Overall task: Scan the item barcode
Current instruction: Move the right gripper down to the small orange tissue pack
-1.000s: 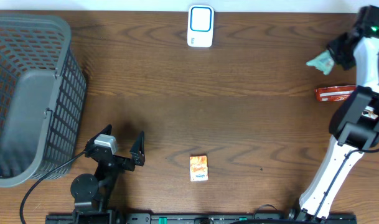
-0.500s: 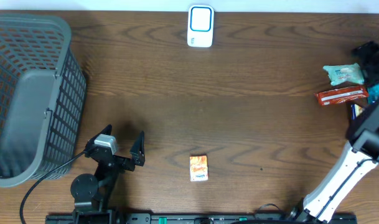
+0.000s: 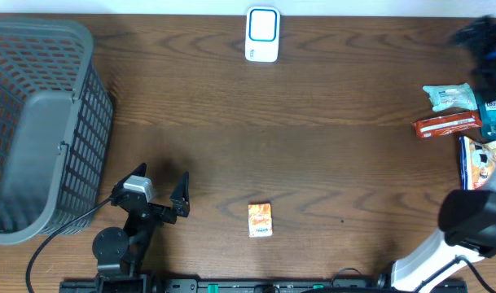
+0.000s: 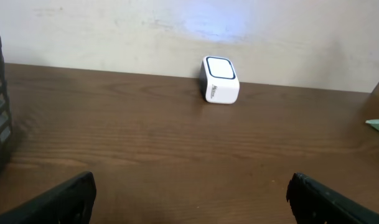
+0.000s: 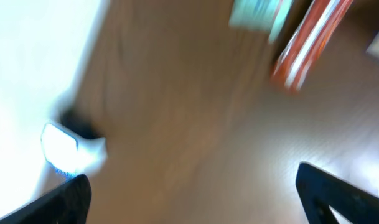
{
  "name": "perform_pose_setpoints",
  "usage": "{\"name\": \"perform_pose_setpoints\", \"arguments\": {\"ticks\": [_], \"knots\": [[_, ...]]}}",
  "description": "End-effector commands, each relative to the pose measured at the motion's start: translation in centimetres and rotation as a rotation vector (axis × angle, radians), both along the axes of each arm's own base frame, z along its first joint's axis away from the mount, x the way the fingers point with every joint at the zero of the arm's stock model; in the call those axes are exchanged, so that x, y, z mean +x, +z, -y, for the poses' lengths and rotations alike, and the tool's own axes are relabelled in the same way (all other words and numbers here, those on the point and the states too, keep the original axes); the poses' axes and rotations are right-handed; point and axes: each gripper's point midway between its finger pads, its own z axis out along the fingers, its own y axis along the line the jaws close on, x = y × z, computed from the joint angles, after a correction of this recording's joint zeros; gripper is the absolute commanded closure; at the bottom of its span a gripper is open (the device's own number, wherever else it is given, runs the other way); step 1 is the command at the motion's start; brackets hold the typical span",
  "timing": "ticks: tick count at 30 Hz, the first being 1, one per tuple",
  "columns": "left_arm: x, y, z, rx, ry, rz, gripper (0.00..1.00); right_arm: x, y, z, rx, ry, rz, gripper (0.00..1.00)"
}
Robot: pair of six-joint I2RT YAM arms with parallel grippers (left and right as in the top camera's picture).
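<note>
The white scanner (image 3: 262,34) with a blue-ringed face stands at the table's far edge, and shows in the left wrist view (image 4: 221,79) and, blurred, in the right wrist view (image 5: 71,149). A small orange item (image 3: 261,220) lies flat near the front centre. My left gripper (image 3: 162,181) (image 4: 189,202) rests open near the front left, nothing between its fingers. My right gripper (image 3: 480,37) (image 5: 195,199) is a blur at the far right corner, open and empty. A teal packet (image 3: 449,97) (image 5: 261,12) lies free on the table just below it.
A grey mesh basket (image 3: 36,122) fills the left side. At the right edge lie a red packet (image 3: 447,124), a teal mouthwash bottle and an orange-and-blue pack (image 3: 480,163). The right arm's base (image 3: 467,228) stands at the front right.
My right gripper opened and let go of the teal packet, which now lies beside the red packet. The right arm rose at the far right corner. The left arm has not moved.
</note>
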Motion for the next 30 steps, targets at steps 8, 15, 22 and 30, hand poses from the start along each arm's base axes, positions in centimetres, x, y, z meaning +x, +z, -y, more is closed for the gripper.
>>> {"name": "perform_pose_setpoints", "arguments": {"ticks": [8,15,22,30], "knots": [[-0.1,-1.6,0.2,-0.005,-0.015,-0.042,0.02,-4.4,-1.7,-18.8,0.008,0.759,-0.121,0.01],[-0.1,-1.6,0.2,-0.005,-0.015,-0.041,0.02,-8.4,-2.0,-26.7,-0.04,1.103,-0.132,0.01],[-0.1,-1.6,0.2,-0.005,-0.015,-0.041,0.02,-11.1,-3.4,-31.3,-0.169,1.192,-0.174,0.01],[-0.1,-1.6,0.2,-0.005,-0.015,-0.041,0.02,-15.7,-7.8,-34.5,-0.184,1.187,-0.337,0.01]]}}
